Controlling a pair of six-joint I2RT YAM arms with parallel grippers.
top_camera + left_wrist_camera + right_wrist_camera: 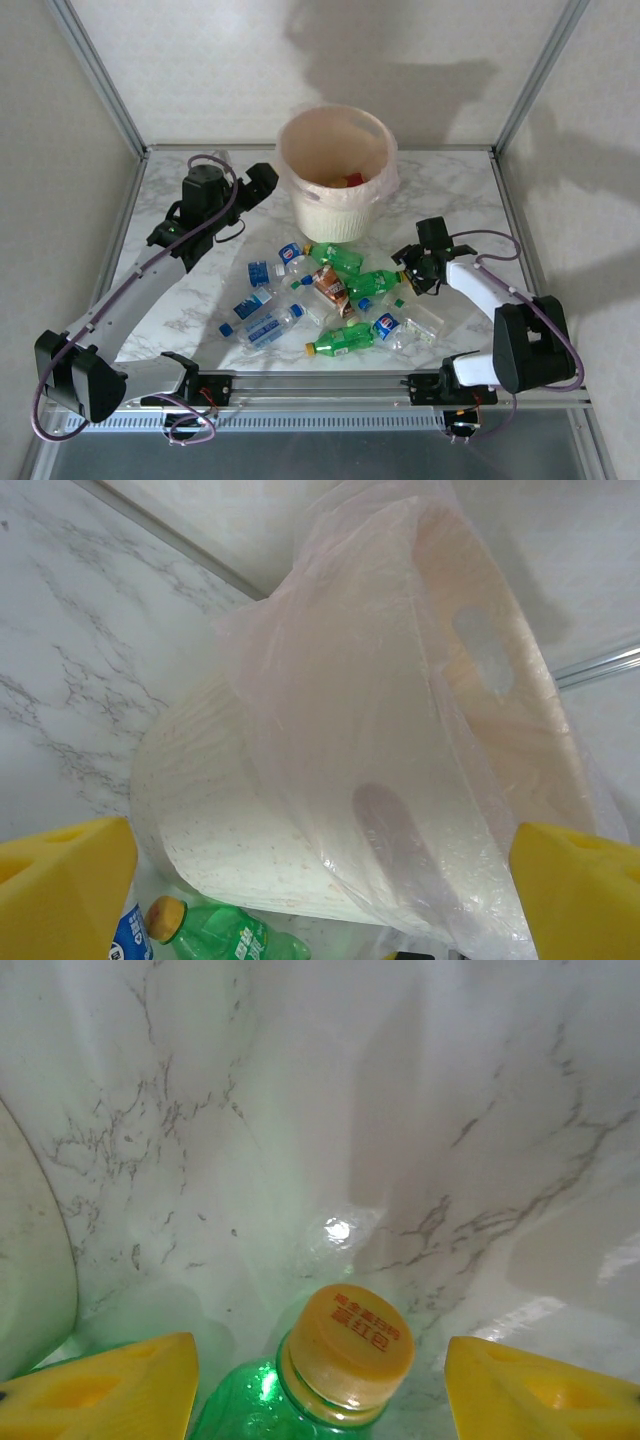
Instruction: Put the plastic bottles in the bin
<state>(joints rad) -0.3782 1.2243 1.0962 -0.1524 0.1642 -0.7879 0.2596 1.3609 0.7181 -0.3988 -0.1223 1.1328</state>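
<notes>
The desk (470, 190) is a white marble-patterned slab enclosed by pale walls and metal frame posts (95, 70).

**Bin.** Locate the bin (335, 215) at the far centre of the desk. It is a round cream bucket, standing upright, with a thin translucent liner (385, 180) folded over its rim. In the left wrist view the bin (250, 810) shows a cut-out handle hole (485, 650) under the liner (330, 680). Something red and yellow lies inside the bin; you cannot tell what it is.

**Bottles.** The plastic bottles (330, 295) lie in a loose pile on the desk, near of the bin and between the two arms. Note a green bottle (335, 257) on the far side of the pile, a second green one (340, 340) on the near side, a brown-orange labelled bottle (330, 285) in the middle, and clear blue-labelled bottles (262, 325) on the left.

**Left pincer.** The left pincer (265, 180) hangs just left of the bin, above the desk. In its wrist view the left pincer (320, 830) is released: its yellow fingers (60, 880) stand wide apart and grasp nothing.

**Right pincer.** The right pincer (410, 268) sits at the right edge of the pile. In its wrist view the right pincer (318, 1340) straddles the yellow cap (345, 1355) of a green bottle (378, 283). Its fingers (540, 1390) are spread, with a clear gap to the cap on the right side, so treat it as released.
</notes>
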